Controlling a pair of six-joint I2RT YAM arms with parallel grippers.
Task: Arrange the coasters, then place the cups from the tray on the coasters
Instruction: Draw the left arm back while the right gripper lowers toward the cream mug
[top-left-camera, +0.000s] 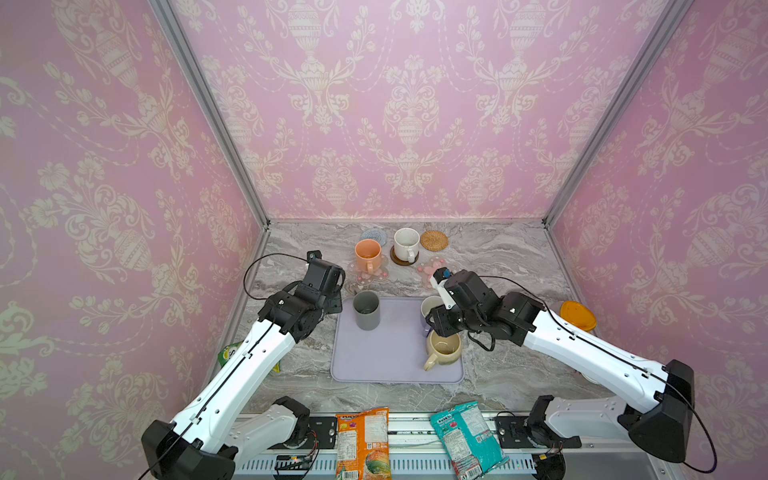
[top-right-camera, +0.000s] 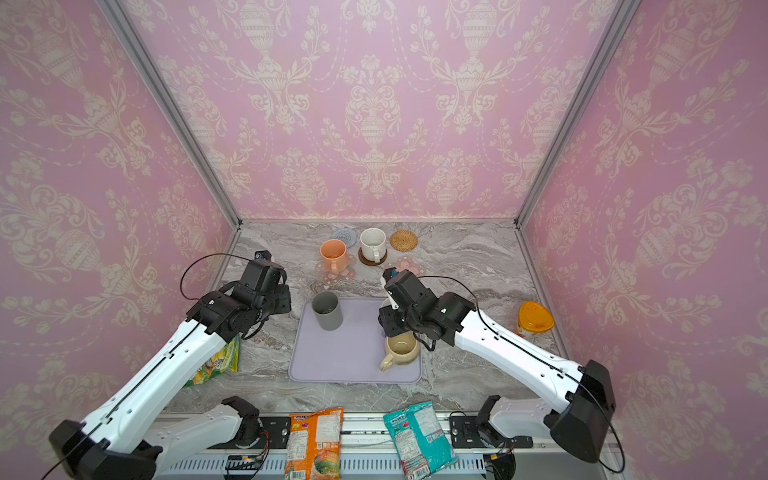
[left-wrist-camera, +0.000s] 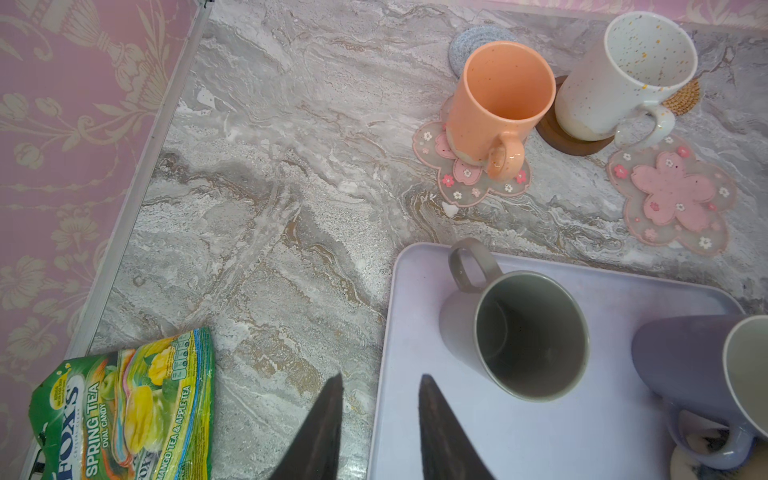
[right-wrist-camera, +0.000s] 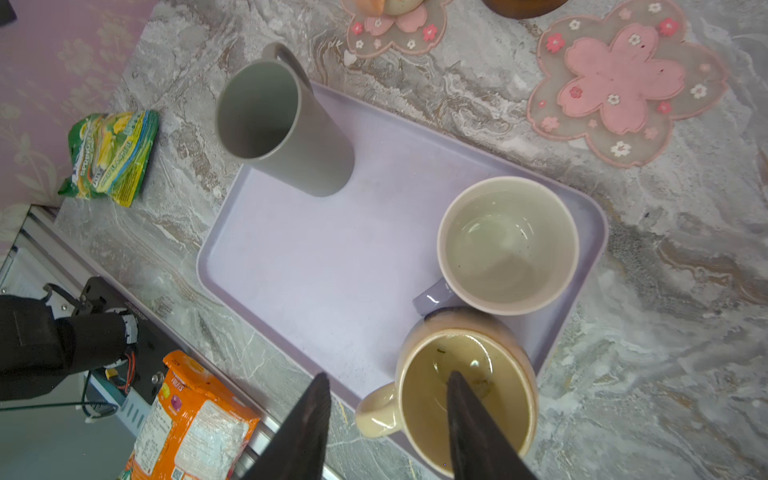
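The lavender tray (top-left-camera: 395, 365) holds a tall grey cup (top-left-camera: 366, 309), a lavender cup (right-wrist-camera: 509, 245) and a beige-yellow cup (top-left-camera: 444, 351). Behind it, the peach cup (top-left-camera: 368, 254) stands on a pink flower coaster (left-wrist-camera: 469, 183) and the white speckled cup (top-left-camera: 406, 244) on the dark brown coaster (left-wrist-camera: 573, 143). The other flower coaster (left-wrist-camera: 669, 195), the grey-blue one (top-left-camera: 374, 235) and the rattan one (top-left-camera: 434, 240) are bare. My left gripper (left-wrist-camera: 380, 378) is open and empty over the tray's left rim. My right gripper (right-wrist-camera: 389, 377) is open, in the air above the cups.
A green candy bag (left-wrist-camera: 124, 407) lies left of the tray near the wall. An orange-lidded container (top-left-camera: 577, 316) stands at the right. An orange snack bag (top-left-camera: 363, 442) and a teal one (top-left-camera: 467, 436) lie on the front rail.
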